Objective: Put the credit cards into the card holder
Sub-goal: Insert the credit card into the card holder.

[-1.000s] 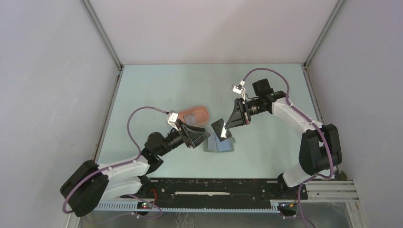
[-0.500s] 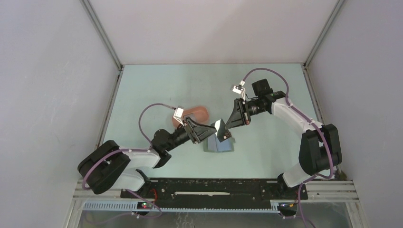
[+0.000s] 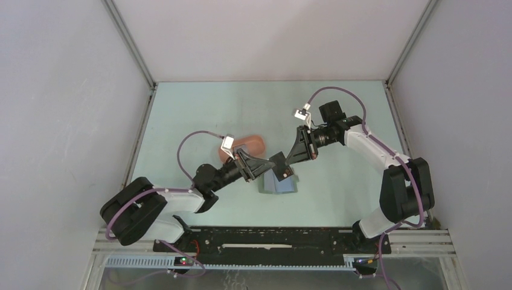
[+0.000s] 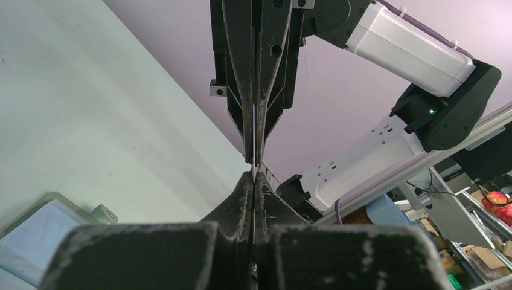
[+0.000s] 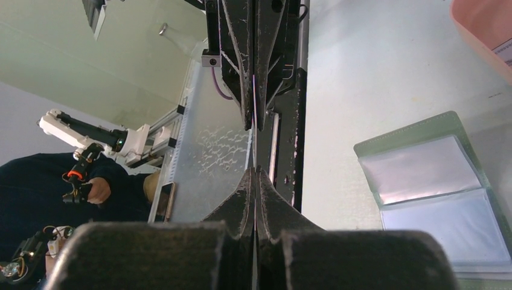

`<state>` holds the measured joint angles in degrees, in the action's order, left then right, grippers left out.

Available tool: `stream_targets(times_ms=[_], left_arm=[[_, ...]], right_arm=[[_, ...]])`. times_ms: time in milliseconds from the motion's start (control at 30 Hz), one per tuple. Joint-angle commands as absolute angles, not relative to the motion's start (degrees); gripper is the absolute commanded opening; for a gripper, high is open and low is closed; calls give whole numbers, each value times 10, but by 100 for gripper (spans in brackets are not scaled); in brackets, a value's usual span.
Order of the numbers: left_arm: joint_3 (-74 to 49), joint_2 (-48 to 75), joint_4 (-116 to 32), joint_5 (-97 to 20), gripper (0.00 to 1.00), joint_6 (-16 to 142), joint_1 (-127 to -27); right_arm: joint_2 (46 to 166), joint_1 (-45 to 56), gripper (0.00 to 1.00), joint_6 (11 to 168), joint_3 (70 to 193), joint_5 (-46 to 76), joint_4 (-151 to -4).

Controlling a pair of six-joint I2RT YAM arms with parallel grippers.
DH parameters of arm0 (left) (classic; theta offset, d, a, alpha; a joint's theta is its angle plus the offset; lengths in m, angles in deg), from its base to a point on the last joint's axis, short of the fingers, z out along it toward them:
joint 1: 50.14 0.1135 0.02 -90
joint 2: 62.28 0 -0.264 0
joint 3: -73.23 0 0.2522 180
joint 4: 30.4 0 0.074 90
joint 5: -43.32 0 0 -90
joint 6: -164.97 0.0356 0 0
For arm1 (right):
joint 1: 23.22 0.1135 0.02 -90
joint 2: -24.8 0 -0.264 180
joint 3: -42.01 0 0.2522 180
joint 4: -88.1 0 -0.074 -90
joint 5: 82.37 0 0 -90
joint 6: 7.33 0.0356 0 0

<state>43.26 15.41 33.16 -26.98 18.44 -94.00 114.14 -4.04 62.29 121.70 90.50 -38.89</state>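
White arms (image 3: 368,145) with black joints (image 3: 404,193), purple cables (image 3: 331,89) and black tools (image 4: 254,176).

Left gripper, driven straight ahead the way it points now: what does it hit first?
The right gripper, which faces the left gripper nearly tip to tip, both shut on one credit card held edge-on between them.

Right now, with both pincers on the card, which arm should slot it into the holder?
Left, probably. Both the left pincer and right pincer are shut on the credit card; the left lies closer to the open card holder in the top view.
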Motion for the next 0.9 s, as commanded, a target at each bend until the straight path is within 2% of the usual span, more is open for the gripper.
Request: stream_targets(times_ms=[0, 133, 200, 300, 367, 433, 567, 667, 800, 867], left_arm=[[401, 149, 339, -276, 0, 203, -943], [417, 116, 276, -285, 0, 235, -935], [422, 83, 211, -289, 0, 260, -931], [415, 36, 79, -286, 0, 303, -927], [400, 7, -16, -285, 0, 335, -928], [386, -11, -94, -283, 0, 357, -927], [346, -3, -196, -266, 0, 374, -917], [330, 26, -197, -257, 0, 364, -909], [328, 78, -149, -247, 0, 330, -886], [327, 108, -123, -238, 0, 315, -876]], right_arm=[[1119, -29, 4, 602, 1229, 901, -386], [1105, -39, 40, 564, 1242, 869, -345], [1097, -56, 54, 512, 1265, 847, -295], [1079, -80, 62, 456, 1282, 801, -247], [1058, -86, 62, 430, 1279, 763, -243], [1034, -84, 56, 397, 1257, 734, -256], [972, -53, 49, 358, 1154, 655, -368], [952, -2, 44, 321, 1096, 576, -431], [972, 65, 23, 272, 1059, 487, -468], [984, 94, 20, 262, 1042, 434, -500]])
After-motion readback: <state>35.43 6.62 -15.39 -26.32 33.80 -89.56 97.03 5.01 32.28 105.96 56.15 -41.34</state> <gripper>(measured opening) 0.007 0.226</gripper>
